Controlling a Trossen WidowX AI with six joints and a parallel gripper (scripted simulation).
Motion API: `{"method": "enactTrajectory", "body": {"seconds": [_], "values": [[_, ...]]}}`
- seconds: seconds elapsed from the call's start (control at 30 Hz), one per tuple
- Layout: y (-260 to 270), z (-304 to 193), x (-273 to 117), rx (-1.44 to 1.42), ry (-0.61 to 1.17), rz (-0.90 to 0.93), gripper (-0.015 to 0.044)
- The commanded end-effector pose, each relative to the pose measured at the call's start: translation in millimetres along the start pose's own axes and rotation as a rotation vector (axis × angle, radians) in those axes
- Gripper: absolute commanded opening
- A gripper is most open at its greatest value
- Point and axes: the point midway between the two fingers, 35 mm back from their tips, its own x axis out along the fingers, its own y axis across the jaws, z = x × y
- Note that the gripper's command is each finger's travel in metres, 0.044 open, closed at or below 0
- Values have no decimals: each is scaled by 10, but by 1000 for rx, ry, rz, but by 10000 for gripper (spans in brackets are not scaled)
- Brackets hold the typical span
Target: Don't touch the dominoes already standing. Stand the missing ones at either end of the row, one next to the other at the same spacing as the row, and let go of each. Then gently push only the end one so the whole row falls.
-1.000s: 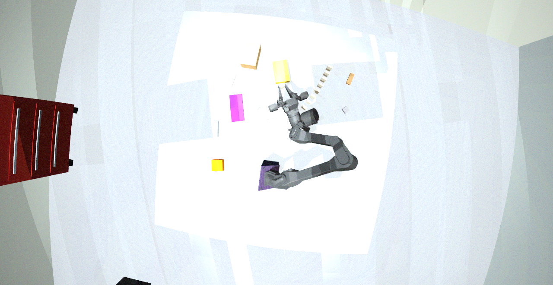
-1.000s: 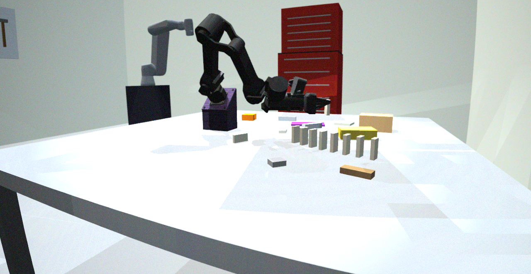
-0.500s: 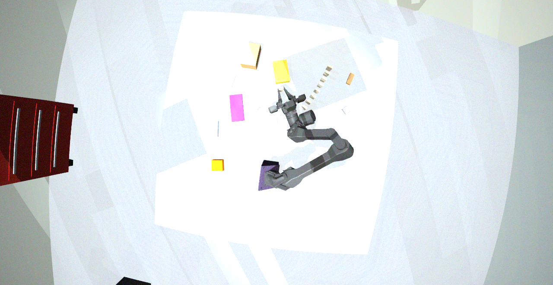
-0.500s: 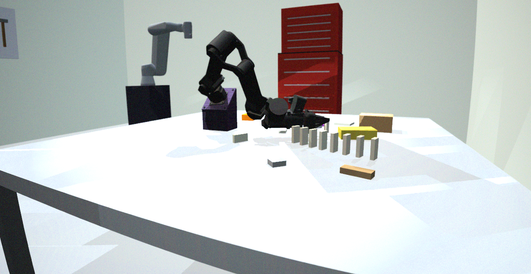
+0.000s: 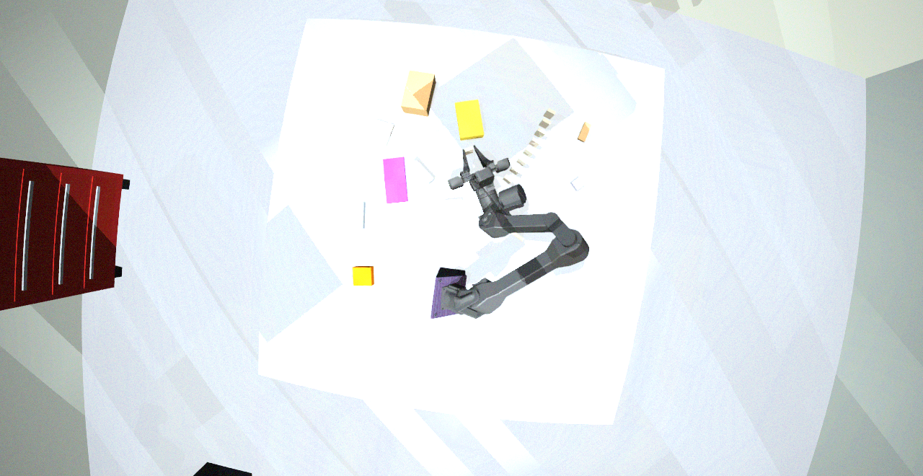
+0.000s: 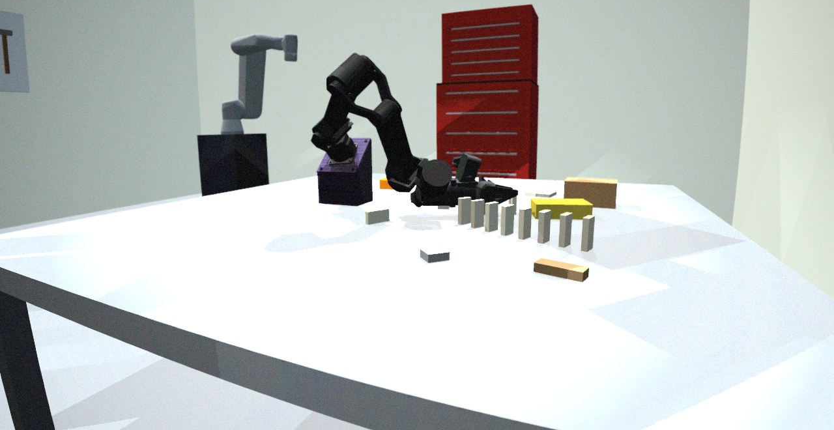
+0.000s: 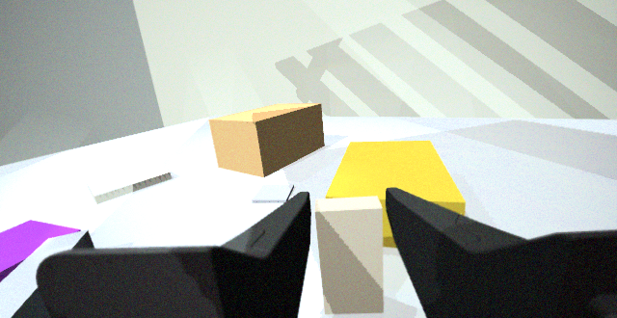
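Note:
A row of several beige dominoes (image 5: pixel 534 143) (image 6: pixel 524 223) stands upright, running diagonally on the table. Another beige domino (image 6: pixel 512 200) (image 7: pixel 351 255) stands upright, apart from the row, in front of the yellow box. My gripper (image 5: pixel 469 148) (image 6: pixel 515 193) (image 7: pixel 347 199) is low and level around this domino. It is open, with a narrow gap between each fingertip and the domino in the wrist view. A beige block (image 6: pixel 377 216) lies on its side beyond the row's near-arm end. The arm hides part of that end in the top view.
The yellow box (image 5: pixel 469 119) (image 6: pixel 561 208) (image 7: pixel 395 169) is just beyond the fingertips. A tan box (image 5: pixel 419 93) (image 6: pixel 589 193) (image 7: pixel 289 145) is farther back. A magenta slab (image 5: pixel 394 179) lies to the left. A wooden block (image 5: pixel 583 131) (image 6: pixel 561 270) and a grey block (image 6: pixel 434 255) lie across the row.

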Motion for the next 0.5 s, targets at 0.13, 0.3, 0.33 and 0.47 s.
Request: {"method": "enactTrajectory", "body": {"seconds": [0.13, 0.3, 0.33, 0.47], "values": [[-3, 7, 2, -8, -5, 0, 343], [-3, 7, 2, -8, -5, 0, 440], [-3, 7, 2, -8, -5, 0, 440], [-7, 322, 7, -3, -2, 0, 440]]}}
